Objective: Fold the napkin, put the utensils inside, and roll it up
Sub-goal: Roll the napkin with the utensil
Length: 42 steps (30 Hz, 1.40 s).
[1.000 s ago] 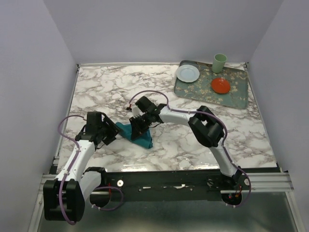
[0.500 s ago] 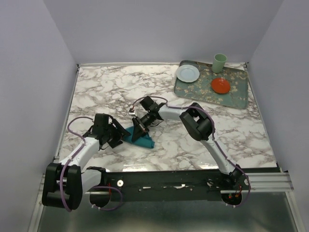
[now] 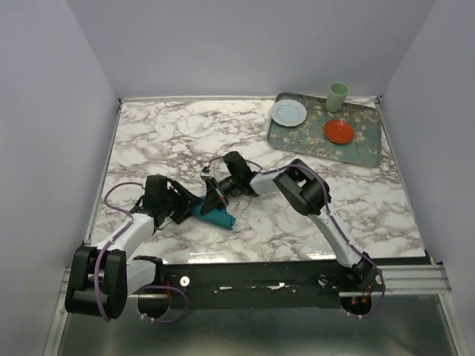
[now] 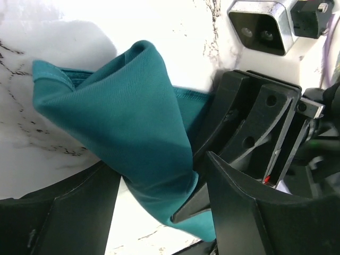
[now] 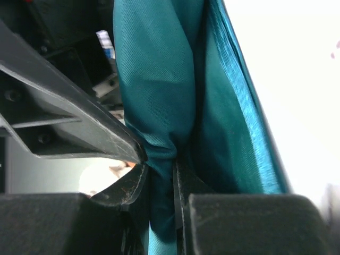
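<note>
The napkin (image 3: pixel 217 217) lies bunched into a narrow, part-rolled bundle on the marble table (image 3: pixel 156 133), near its front edge and left of centre, with both arms reaching in low over it from either side. The left gripper (image 4: pixel 162 170) comes at it from the left with its fingers (image 4: pixel 64 212) spread wide. In the left wrist view a tall teal fold stands up between them and brushes the inner edge of each, though no squeeze can be seen. The right gripper (image 5: pixel 159 164) meets the bundle from the other side, and its fingers (image 5: pixel 228 223) are drawn narrow, pinching a gathered pleat of the cloth between their tips. To the right of that pinch a smoother, shinier layer of the napkin runs alongside. The two grippers sit very close together, nearly touching across the cloth. A small blue-and-white striped patch (image 5: pixel 105 41) shows on the black hardware in the right wrist view, too blurred for any lettering to be read. Well apart, at the far right corner of the table, a patterned grey-green tray (image 3: pixel 367 152) carries a white plate (image 3: pixel 288 113), a red plate (image 3: pixel 339 132) and a pale green cup (image 3: pixel 338 96), all plain as far as the top view shows.
</note>
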### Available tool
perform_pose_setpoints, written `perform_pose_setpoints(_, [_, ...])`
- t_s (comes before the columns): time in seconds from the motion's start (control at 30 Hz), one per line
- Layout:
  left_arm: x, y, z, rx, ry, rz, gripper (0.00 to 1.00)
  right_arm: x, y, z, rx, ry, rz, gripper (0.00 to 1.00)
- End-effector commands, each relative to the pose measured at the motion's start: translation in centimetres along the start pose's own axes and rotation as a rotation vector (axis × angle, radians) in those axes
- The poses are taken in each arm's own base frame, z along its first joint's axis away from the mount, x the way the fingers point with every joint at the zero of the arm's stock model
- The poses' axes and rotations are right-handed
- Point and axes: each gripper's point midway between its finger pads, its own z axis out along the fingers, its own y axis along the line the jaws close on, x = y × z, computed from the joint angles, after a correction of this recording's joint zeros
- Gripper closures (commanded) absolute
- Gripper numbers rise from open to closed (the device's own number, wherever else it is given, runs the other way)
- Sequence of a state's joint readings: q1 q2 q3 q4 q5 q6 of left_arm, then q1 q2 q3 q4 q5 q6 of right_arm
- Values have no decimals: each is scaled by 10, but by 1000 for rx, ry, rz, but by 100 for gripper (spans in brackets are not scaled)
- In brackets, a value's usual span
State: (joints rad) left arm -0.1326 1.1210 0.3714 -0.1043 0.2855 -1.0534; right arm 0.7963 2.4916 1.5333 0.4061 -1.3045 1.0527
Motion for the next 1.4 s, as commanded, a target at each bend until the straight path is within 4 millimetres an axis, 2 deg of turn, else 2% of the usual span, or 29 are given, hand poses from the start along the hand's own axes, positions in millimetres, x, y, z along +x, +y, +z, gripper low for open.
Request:
perform_pose_setpoints(0.0, [13,23,-1,-68,22,-33,25,0,8,3,-104,-13,83,99])
perform_pose_setpoints(0.13, [12,25,1,-67,12,-33,27,2,4,2,-97,-23,88,99])
perform_pose_setpoints(0.3, [13,27,11,-52,28,-42,40,5,7,1,-75,-24,99,99])
perform_pose_setpoints(0.43, [11,23,15,-42,29,-29,48,6,-1,3,-27,-19,70,99])
perform_pose_setpoints(0.53, [11,26,17,-54,30,-29,56,9,-1,7,-20,-1,78,99])
perform_pose_setpoints(0.67, [9,25,20,-38,24,-22,74,9,0,8,-14,5,76,99])
perform_pose_setpoints(0.73, [10,28,20,-45,19,-23,79,6,1,7,-1,3,25,96])
perform_pose_setpoints(0.8, [12,31,20,-50,22,-23,83,6,-1,6,53,-1,58,91])
perform_pose_setpoints(0.83, [11,31,20,-50,20,-20,90,6,-2,6,73,-3,2,91])
perform_pose_setpoints(0.87, [12,32,20,-54,19,-22,93,4,-1,5,98,-6,24,89])
perform_pose_setpoints(0.93, [13,34,20,-52,21,-22,94,3,5,3,98,-12,13,84])
perform_pose_setpoints(0.97, [13,35,21,-57,21,-20,100,1,4,1,113,-27,13,82])
perform_pose_setpoints(1.03, [12,34,21,-58,21,-11,100,-2,8,-3,157,-42,-65,74])
perform_pose_setpoints(1.07, [11,34,20,-62,17,-2,100,1,-4,-8,255,-60,-9,70])
perform_pose_setpoints(1.13, [9,33,19,-69,17,16,100,-7,6,-19,358,-85,-137,59])
perform_pose_setpoints(1.17, [7,33,19,-73,11,23,100,-5,-4,-27,462,-103,-115,57])
perform_pose_setpoints(1.2, [6,31,19,-69,7,27,100,-9,2,-34,508,-121,-147,53])
perform_pose_setpoints(1.23, [6,30,19,-65,8,30,100,-11,10,-41,553,-130,-206,51])
perform_pose_setpoints(1.27, [8,34,18,-84,17,24,100,-10,8,-50,629,-143,-204,50])
perform_pose_setpoints(1.33, [9,34,18,-84,22,22,100,-12,15,-57,692,-156,-258,47])
perform_pose_setpoints(1.37, [9,35,18,-85,23,21,100,-12,20,-67,767,-176,-280,46])
